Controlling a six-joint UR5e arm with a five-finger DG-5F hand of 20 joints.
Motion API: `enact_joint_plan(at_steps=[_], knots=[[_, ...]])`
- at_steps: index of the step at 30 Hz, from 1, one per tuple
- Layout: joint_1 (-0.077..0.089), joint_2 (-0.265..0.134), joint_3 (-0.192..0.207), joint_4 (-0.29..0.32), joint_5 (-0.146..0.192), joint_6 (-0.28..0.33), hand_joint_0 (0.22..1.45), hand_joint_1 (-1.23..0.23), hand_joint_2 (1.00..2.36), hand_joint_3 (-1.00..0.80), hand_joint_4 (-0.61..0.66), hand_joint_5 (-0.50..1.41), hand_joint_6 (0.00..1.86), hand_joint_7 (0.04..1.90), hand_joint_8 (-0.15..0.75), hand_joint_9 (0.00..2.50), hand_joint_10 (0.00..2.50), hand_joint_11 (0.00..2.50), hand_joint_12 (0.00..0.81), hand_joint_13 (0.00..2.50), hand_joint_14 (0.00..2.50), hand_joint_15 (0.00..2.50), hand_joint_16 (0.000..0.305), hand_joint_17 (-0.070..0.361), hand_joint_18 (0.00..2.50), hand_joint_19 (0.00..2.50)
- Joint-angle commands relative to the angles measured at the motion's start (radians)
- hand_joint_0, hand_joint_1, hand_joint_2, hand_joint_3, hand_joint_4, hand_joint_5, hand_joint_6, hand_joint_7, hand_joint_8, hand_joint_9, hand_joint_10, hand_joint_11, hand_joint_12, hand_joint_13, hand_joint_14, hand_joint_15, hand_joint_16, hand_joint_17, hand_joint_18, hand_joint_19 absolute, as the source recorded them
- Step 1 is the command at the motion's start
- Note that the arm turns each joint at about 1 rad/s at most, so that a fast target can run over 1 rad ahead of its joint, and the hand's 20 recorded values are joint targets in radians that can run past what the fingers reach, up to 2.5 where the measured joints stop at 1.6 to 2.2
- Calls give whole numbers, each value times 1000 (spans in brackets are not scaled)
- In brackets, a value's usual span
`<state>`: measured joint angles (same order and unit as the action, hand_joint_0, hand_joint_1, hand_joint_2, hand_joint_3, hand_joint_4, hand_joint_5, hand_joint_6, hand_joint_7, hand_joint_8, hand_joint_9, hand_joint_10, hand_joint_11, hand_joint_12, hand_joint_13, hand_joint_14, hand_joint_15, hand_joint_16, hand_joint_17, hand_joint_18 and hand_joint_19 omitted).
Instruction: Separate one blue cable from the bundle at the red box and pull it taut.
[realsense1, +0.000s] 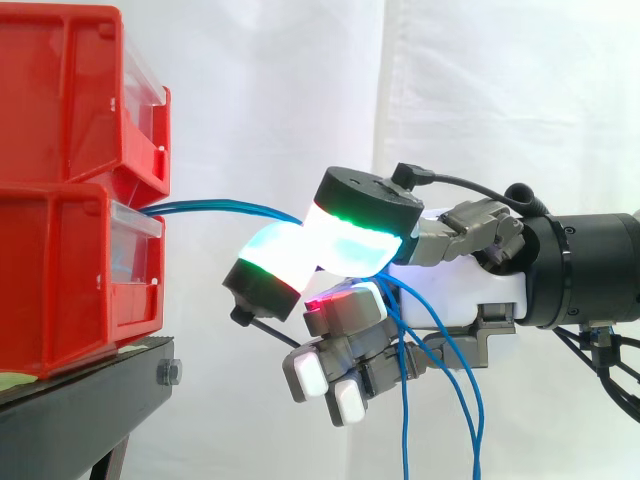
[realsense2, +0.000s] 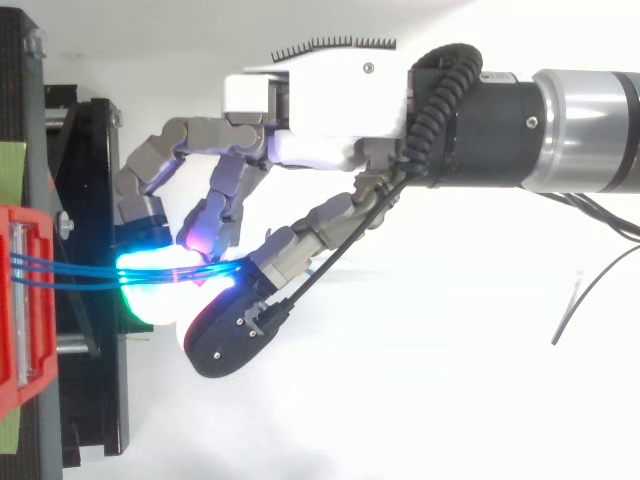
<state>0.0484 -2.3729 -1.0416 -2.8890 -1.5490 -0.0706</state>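
The hand (realsense1: 452, 286) pinches the blue cables (realsense2: 80, 270) between glowing pads, just short of the red box (realsense1: 60, 270); slack hangs below it. Separation looks unfinished: next, isolate one strand, then draw back.

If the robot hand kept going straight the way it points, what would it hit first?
Probably the front of the lower red plastic bin, below where the thin blue cables pinched by the hand's fingers emerge; the gap between looks free.
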Motion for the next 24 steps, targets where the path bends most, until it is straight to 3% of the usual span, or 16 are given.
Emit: enact_joint_plan(at_steps=[1,4,9,14,19,24], knots=[[-1,0,0,1,0,0,662,-863,1000,-500,60,-187,898,1072,302,1130,23,1257,366,899,27,682,45,102,842,723],[-1,0,0,-1,0,0,543,-807,1000,-500,88,-183,889,1058,315,1142,22,1259,384,911,27,692,48,107,866,755],[1,0,0,-7,0,-2,475,-680,1000,-500,115,-179,871,995,340,1159,20,1226,415,929,23,692,53,119,919,760],[-1,0,0,-9,0,-2,588,-513,1000,-500,86,-158,849,1099,306,1182,24,1260,382,920,24,689,46,103,886,791],[-2,0,-2,-12,0,-2,636,-606,1000,-500,59,-159,859,1137,306,1184,25,1257,380,926,26,696,46,102,890,806],[-4,1,2,-10,0,0,656,-770,1012,-346,29,-167,870,1175,311,1161,25,1263,385,919,25,699,46,104,891,803]])
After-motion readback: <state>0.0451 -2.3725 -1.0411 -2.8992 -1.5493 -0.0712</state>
